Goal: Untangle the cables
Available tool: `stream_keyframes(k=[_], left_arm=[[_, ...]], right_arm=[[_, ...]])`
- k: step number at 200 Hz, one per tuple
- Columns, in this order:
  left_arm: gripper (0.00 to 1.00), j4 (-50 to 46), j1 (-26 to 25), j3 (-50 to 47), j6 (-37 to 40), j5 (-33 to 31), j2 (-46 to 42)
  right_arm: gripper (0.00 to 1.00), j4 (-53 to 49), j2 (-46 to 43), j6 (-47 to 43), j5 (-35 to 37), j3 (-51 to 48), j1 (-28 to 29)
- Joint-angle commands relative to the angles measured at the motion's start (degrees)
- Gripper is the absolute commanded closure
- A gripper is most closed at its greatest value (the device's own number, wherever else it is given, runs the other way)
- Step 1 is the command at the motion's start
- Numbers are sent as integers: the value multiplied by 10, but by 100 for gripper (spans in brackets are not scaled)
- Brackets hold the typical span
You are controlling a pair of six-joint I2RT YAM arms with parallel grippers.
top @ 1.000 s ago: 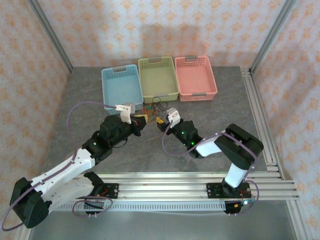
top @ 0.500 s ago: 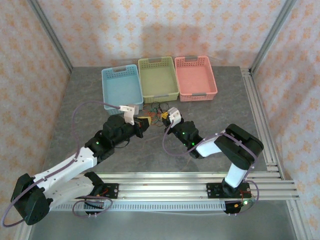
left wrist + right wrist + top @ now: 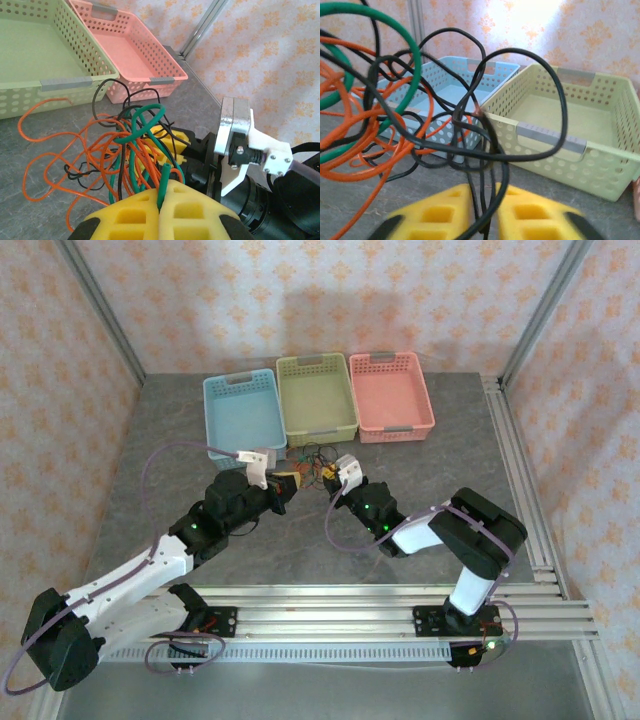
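Firstly, left fingers (image 3: 150, 207): together, clamped on a green cable (image 3: 162, 180). Right fingers (image 3: 455, 205): slightly apart about a black cable (image 3: 506, 175); whether they pinch it we cannot tell.

Risk, as we judge it: drawing the arms apart could cinch the knot, since orange, black and green strands cross between them. The black strand may also slip free.

Cables (image 3: 312, 460): one tangle, three colours, strand tally uncertain, near the green basket (image 3: 312, 361).

Baskets: three, counting the blue basket (image 3: 240, 379) and pink basket (image 3: 385, 357).

Worktop (image 3: 170, 430): one.
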Motion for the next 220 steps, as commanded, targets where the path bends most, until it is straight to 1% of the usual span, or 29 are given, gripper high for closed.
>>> stream_keyframes(k=[1,11,52,65,73,102,121,138,161,174,186,194,206,220], left_arm=[[100,13,-3,13,14,2,-10],[100,13,-3,12,15,4,-10],[100,20,-4,14,14,22,-5],[100,20,-4,13,14,24,-6],[100,21,-4,14,14,25,-7],[100,23,-4,13,13,31,-9],[100,29,-4,15,12,49,-5],[100,36,-4,20,10,75,7],[100,45,-6,23,6,91,20],[100,44,-6,23,6,90,20],[100,39,-7,23,7,80,16],[100,33,-7,22,7,66,12],[100,20,-7,20,8,33,3],[100,8,-6,15,12,-3,-11]], right_arm=[[66,-3,1,2,4,4,1],[63,-4,0,2,2,4,1],[57,-10,1,3,-1,6,1],[52,-18,2,4,-2,10,1],[51,-26,1,4,-2,12,1],[50,-39,3,4,-10,17,1],[51,-44,2,5,-14,19,1],[57,-41,2,5,-15,18,1],[76,-41,2,5,-21,18,2],[85,-42,3,5,-23,18,1],[93,-42,2,5,-23,18,1],[96,-42,2,4,-22,18,1],[100,-44,2,4,-18,18,1],[100,-48,1,2,-13,19,1]])
